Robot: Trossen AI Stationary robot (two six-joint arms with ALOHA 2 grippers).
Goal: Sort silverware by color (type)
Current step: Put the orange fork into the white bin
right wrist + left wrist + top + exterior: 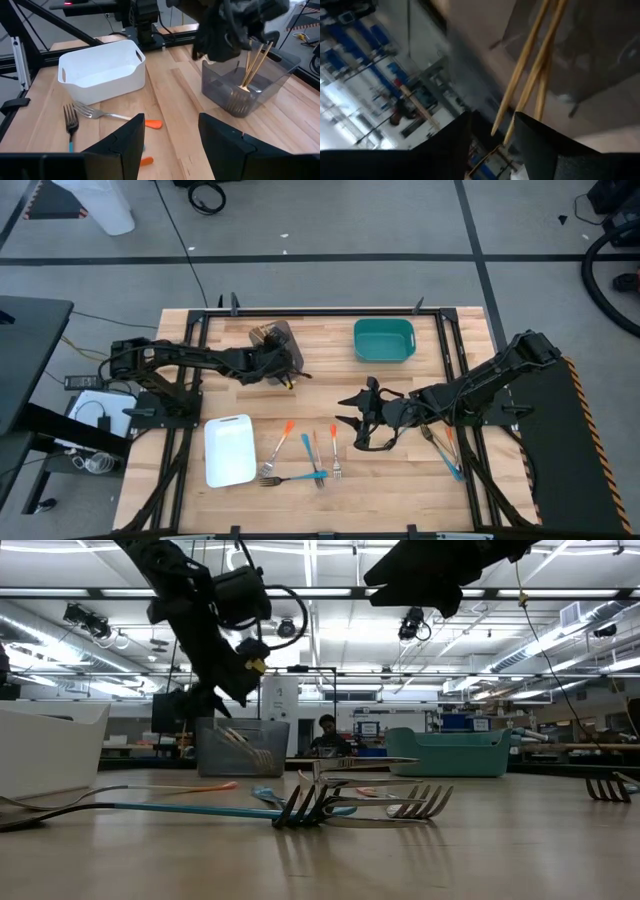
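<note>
the left gripper (285,370) hangs over the grey tray (279,343) near the table's far edge, its fingers (540,150) parted with gold forks (254,64) standing loose in the gap between them, tines down in the tray; nothing looks clamped. the right gripper (352,412) hovers mid-table with its jaws spread wide and holding nothing. the table (330,345) is pale wooden butcher-block inside a black frame. a teal tray (383,340) sits at the far side, a white tray (229,448) near the front left. between them, toward the front, orange-handled forks (282,438) and blue-handled forks (311,458) lie scattered flat, some crossing. two more forks (446,448) lie under the right arm. beyond the table is a bright workshop with ceiling strip lights, shelving, and a person (326,732) seated far back.
</note>
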